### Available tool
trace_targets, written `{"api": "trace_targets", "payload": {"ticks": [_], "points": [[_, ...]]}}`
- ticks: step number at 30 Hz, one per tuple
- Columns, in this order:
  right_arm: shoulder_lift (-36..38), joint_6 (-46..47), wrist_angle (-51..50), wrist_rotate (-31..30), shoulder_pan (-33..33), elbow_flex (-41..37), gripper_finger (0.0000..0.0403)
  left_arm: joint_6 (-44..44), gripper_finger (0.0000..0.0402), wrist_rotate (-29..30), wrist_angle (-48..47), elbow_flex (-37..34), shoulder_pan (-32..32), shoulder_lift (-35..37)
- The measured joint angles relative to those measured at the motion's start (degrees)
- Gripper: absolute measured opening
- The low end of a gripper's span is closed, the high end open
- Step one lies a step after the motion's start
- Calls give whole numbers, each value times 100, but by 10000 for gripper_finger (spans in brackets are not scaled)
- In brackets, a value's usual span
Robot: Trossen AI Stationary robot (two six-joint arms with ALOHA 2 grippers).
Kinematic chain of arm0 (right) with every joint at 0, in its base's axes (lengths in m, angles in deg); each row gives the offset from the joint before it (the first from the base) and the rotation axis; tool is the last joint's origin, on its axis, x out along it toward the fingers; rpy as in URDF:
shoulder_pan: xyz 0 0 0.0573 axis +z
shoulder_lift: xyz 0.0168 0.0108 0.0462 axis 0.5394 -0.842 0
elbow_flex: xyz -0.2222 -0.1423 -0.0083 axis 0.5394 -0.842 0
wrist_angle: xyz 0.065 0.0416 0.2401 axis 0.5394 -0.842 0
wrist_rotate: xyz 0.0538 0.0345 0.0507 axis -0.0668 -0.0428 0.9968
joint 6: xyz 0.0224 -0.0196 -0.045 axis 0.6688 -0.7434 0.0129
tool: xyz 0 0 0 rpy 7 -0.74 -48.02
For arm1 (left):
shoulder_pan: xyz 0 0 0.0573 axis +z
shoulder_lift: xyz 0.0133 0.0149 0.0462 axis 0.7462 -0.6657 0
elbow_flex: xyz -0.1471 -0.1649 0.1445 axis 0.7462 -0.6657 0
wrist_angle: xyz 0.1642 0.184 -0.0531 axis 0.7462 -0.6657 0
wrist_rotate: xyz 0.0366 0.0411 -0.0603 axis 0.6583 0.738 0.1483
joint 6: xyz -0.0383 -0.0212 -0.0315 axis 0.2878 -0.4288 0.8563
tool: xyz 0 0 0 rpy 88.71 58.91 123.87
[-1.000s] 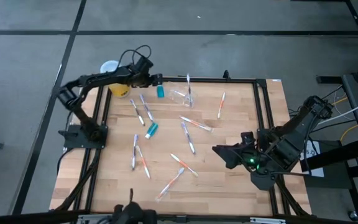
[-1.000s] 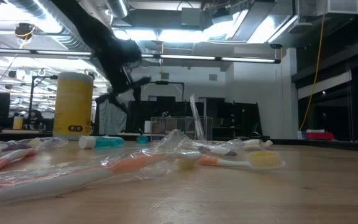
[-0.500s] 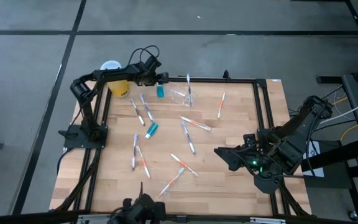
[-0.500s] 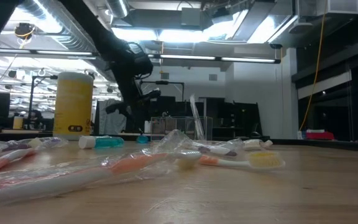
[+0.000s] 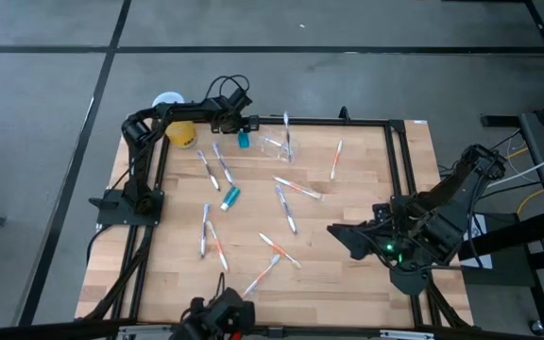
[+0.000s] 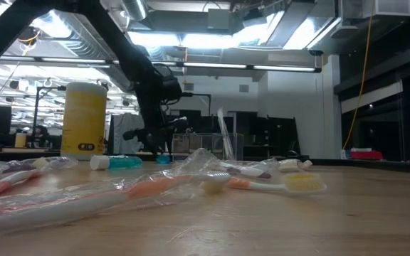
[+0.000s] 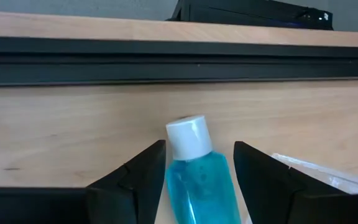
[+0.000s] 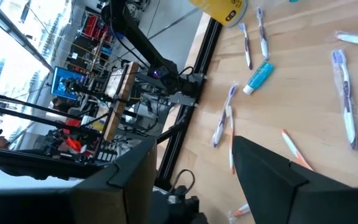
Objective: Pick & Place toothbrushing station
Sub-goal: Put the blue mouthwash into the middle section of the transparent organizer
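The left gripper straddles a blue white-capped bottle, jaws open, apparently not yet gripping. Centre both fingers on the body before closing; the clear toothbrushing station sits just beyond.

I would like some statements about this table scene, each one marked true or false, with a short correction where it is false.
1. The left gripper has its fingers open on either side of a blue tube with a white cap. True.
2. The yellow canister lies on its side. False: it stands upright near the table's far edge.
3. The right gripper holds a toothbrush. False: it is open, holding nothing, over the table's right part.
4. A toothbrush stands upright in the clear holder. True.
5. All toothbrushes are in the holder. False: many lie scattered on the wooden table.
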Motion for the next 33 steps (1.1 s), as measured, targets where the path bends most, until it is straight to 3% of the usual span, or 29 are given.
{"api": "trace_targets", "payload": {"ticks": [11, 22, 27, 33], "points": [[-2, 96, 7, -18, 14, 0, 213, 278, 172, 560, 199, 0, 169, -94], [-2, 89, 7, -154, 14, 0, 213, 339, 71, 126, 205, -1, 214, -94], [-2, 90, 7, -167, 14, 0, 213, 248, 81, 121, 457, -3, 83, -92], [-2, 89, 7, -170, 14, 0, 213, 186, 123, 128, 359, -3, -38, -92]]}}
